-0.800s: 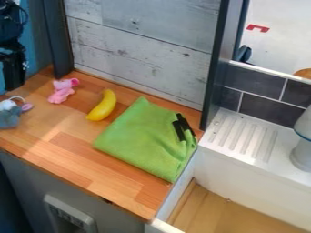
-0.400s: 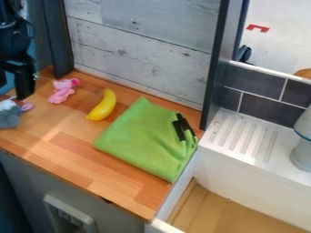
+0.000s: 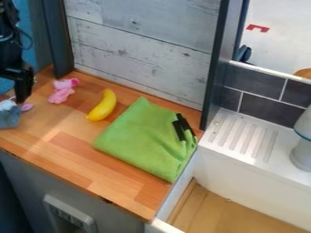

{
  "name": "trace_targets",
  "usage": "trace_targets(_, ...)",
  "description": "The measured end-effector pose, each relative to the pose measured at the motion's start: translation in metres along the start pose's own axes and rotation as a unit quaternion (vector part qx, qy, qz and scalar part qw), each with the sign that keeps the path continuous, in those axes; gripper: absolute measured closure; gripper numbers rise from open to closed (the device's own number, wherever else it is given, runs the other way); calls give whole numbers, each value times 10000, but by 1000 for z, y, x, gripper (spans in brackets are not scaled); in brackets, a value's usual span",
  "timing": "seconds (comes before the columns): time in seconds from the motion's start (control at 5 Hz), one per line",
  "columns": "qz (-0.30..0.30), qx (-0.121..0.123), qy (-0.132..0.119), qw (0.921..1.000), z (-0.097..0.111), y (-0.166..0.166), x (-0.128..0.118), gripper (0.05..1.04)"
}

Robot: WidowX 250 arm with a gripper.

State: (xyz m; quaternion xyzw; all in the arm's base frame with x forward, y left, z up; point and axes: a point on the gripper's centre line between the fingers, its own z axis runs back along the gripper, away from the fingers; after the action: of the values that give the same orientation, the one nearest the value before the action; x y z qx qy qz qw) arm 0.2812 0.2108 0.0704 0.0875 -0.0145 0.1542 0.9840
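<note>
Near one gripper (image 3: 22,96): one grey toy (image 3: 9,118), one pink toy (image 3: 61,94).

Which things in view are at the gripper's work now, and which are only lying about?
At the work:
gripper
blue-grey soft toy, which looks nearest to it

Lying about:
pink toy
yellow banana
green cloth
black strips on the cloth

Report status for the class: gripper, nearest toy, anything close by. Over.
Gripper at view's left, near grey-blue toy; contact unclear. Pink toy close by. Yellow banana, then green cloth, farther right.
</note>
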Motion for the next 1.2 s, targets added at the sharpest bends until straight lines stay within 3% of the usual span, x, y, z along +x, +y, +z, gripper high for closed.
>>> trace_targets(0.2, 223, 133, 257, 9993, -10, 3, -6, 83)
trace_targets(0.8, 338, 200, 849, 9956, -52, 3, -8, 83)
trace_targets(1.0, 517, 375, 742, 9952, -54, 7, -5, 137)
trace_targets(1.2, 695, 301, 791, 9940, -58, 10, -8, 348)
